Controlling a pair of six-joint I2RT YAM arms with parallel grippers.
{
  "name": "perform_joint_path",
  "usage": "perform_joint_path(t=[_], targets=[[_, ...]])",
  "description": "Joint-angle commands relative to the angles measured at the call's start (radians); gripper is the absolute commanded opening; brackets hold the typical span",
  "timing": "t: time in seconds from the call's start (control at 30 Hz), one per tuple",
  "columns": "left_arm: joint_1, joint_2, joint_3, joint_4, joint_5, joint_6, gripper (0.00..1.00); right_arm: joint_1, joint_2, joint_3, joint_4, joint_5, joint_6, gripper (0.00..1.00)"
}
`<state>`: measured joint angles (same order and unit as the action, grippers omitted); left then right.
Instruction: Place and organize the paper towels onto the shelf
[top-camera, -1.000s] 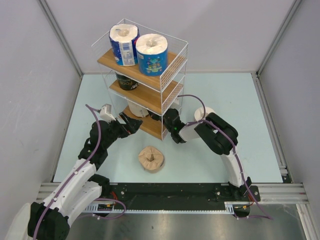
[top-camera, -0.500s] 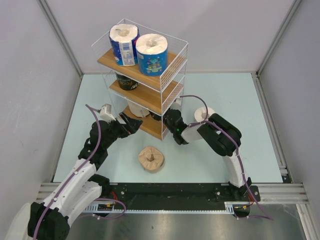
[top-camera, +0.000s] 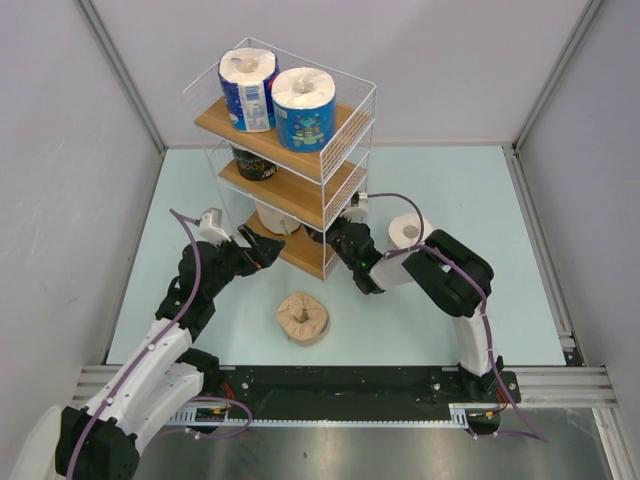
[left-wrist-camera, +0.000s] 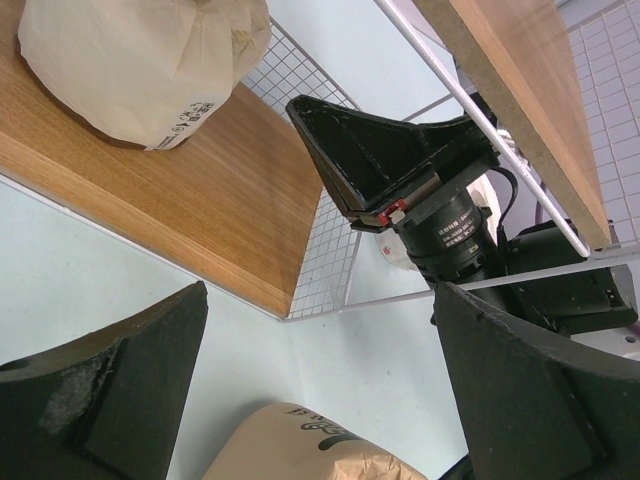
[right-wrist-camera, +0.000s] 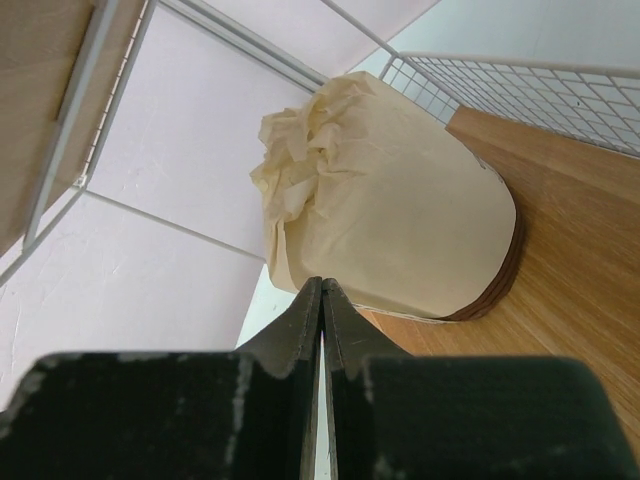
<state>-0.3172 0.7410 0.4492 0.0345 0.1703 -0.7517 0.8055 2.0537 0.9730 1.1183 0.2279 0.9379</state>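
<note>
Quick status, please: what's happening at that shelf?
Left gripper open, empty. Right gripper shut, empty, tip near cream roll on bottom board. Tan roll, white roll on table.

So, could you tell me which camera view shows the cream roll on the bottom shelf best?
The right wrist view: the cream roll shows large and nearly whole on the bottom board. The left wrist view cuts it off at the upper corner; the top view shows only a sliver under the middle board.
</note>
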Motion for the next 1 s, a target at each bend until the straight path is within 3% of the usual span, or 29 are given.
perform_joint_path(t=[0.0,0.47,0.73,0.83,0.97], targets=[[0.007,-0.017,0.003,0.01,0.023,-0.006,1.0,-0.008,-0.064,-0.016,0.055,0.013,-0.021,0.06],[0.006,-0.014,0.002,0.016,0.024,-0.008,1.0,-0.037,-0.147,-0.141,0.104,0.025,-0.007,0.07],[0.007,-0.012,0.011,0.005,0.029,-0.009,1.0,-0.042,-0.323,-0.293,0.081,0.027,-0.07,0.07],[0.006,-0.006,0.051,-0.06,0.037,0.011,1.0,-0.042,-0.465,-0.336,-0.017,0.036,-0.108,0.07],[0.006,-0.003,0.082,-0.149,0.052,0.037,1.0,-0.04,-0.691,-0.387,-0.301,0.108,-0.175,0.08]])
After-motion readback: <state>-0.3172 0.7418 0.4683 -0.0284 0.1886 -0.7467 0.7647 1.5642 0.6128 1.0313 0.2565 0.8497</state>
